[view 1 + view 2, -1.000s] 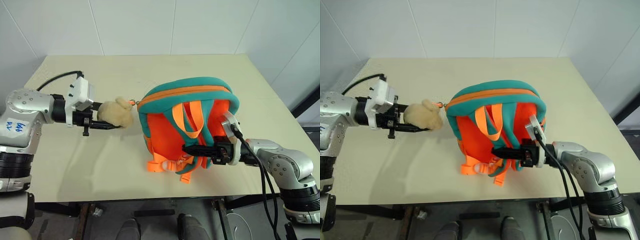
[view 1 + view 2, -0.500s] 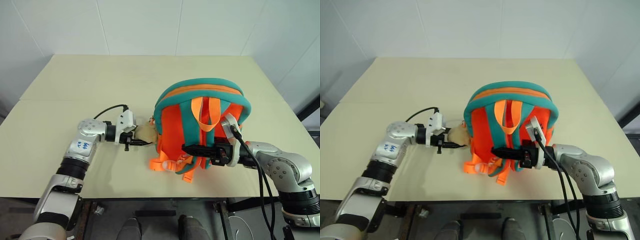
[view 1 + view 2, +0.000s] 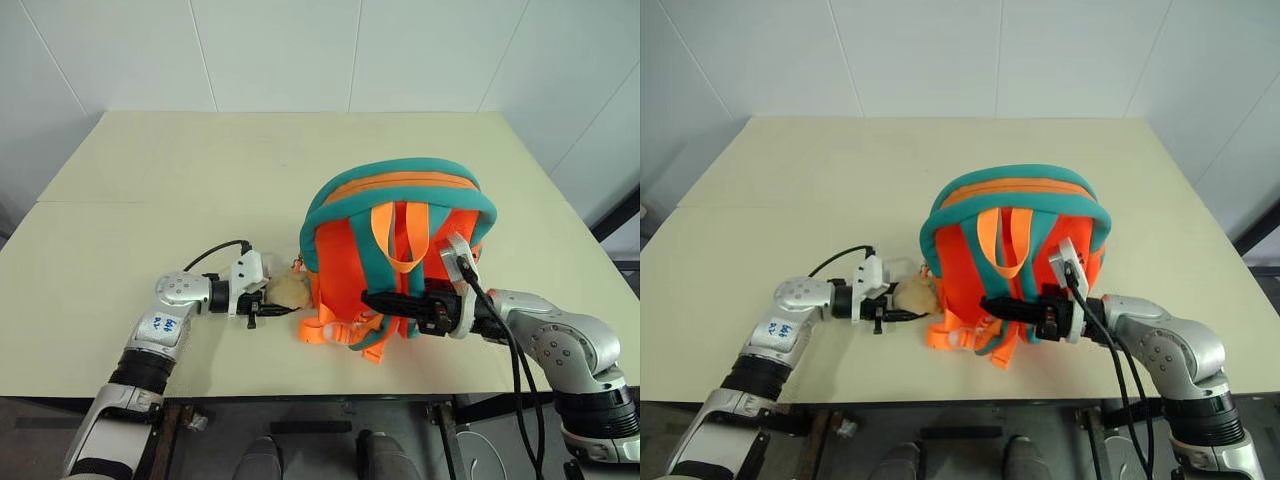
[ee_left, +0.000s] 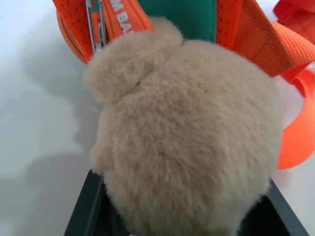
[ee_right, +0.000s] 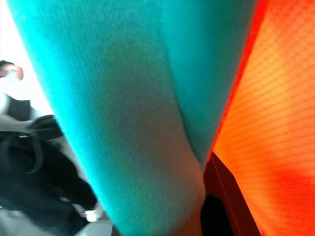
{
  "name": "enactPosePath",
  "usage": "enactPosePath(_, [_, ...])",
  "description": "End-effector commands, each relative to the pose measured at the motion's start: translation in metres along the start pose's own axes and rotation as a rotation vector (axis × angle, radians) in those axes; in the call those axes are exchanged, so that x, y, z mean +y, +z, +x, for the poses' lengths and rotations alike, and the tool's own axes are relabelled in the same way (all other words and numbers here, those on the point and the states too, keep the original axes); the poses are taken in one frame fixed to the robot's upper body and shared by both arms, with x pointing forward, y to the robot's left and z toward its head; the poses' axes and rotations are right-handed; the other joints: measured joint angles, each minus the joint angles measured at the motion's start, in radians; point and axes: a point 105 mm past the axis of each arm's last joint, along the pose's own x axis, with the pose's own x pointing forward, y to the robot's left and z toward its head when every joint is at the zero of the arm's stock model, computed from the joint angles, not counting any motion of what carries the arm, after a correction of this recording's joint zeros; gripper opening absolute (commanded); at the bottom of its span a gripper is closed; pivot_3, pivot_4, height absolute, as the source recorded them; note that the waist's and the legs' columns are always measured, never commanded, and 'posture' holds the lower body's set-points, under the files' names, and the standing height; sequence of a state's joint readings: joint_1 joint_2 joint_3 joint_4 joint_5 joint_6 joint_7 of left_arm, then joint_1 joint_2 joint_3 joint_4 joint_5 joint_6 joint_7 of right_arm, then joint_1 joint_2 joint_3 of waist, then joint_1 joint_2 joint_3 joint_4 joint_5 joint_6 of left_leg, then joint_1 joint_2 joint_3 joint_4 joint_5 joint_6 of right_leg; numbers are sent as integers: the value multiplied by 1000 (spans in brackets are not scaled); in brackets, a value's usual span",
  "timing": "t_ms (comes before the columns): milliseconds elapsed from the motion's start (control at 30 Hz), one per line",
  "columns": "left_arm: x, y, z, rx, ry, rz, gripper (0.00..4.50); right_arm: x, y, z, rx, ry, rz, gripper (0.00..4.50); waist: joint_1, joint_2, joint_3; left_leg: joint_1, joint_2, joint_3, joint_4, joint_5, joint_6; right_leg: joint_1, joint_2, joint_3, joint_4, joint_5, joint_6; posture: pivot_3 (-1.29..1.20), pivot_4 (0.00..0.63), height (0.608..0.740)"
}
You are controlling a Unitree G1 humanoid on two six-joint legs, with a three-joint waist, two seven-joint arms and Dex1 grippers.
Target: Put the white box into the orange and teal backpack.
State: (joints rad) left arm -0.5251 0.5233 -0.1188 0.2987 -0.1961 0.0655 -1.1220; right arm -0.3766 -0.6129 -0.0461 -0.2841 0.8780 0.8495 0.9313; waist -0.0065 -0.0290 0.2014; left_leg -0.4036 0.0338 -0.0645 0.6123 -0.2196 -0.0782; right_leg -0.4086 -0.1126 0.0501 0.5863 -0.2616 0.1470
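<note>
Gripping plush head [image 4: 187,142], teal strap [image 5: 128,98].

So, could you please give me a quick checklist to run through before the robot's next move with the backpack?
1. Left gripper closed on the tan plush head: ok; it sits between the black fingers in the left wrist view.
2. Right gripper shut on a teal strap of the orange and teal backpack: ok.
3. Backpack standing upright on the table: ok.
4. Backpack zipper open wide enough for the box: cannot tell; the top seam looks closed from here.
5. White box located and within reach: cannot tell.
6. A gripper free to pick up the box: not ok; both are occupied.
</note>
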Motion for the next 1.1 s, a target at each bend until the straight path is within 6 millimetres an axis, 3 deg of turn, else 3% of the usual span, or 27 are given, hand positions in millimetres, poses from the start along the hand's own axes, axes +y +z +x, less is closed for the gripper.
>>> enactPosePath(33, [-3,13,-10,-24,34,10,2378,4,7,-6,10,-25,-112,820,1,0,0,0,0,0,0,0,0,0,0,0,0,0,0,0,150,740])
enactPosePath(167, [-7,28,-35,-26,72,71,3600,1,19,-26,4,-89,-201,2117,-1,0,0,-2,0,0,-1,0,0,-2,0,0,-1,0,0,0,150,740])
enactPosePath(267, [-9,28,-61,-2,123,52,4500,-7,29,-54,12,-190,-247,3154,-1,1,1,-2,0,0,-2,0,0,-2,0,0,-1,0,-1,0,150,740])
enactPosePath(400, [-17,22,-83,43,165,24,4500,-11,22,-90,118,-288,-270,4473,2,1,1,-2,0,1,-2,-1,0,-2,-1,0,-3,-1,-1,0,150,740])
enactPosePath(500, [-21,20,-90,48,184,15,4500,-12,15,-109,172,-328,-278,4473,6,0,1,-2,0,1,-1,-1,0,-1,-2,0,-5,-1,-1,0,150,740])
enactPosePath(767, [-29,32,-86,-15,194,25,4500,-49,18,-168,147,-582,-405,4473,-6,0,1,-2,0,6,-1,-3,2,0,-2,3,-12,3,-3,0,150,740])
enactPosePath(967, [-25,35,-78,-29,187,48,4500,-52,5,-174,180,-600,-432,4473,-13,1,1,-2,0,7,-2,-3,3,-1,-1,4,-11,2,-2,0,150,740])
enactPosePath(1100, [-27,36,-78,-30,187,50,4500,-52,9,-158,149,-575,-488,4473,-23,1,1,-1,0,8,-1,-3,3,-1,-1,6,-11,3,0,0,150,740])
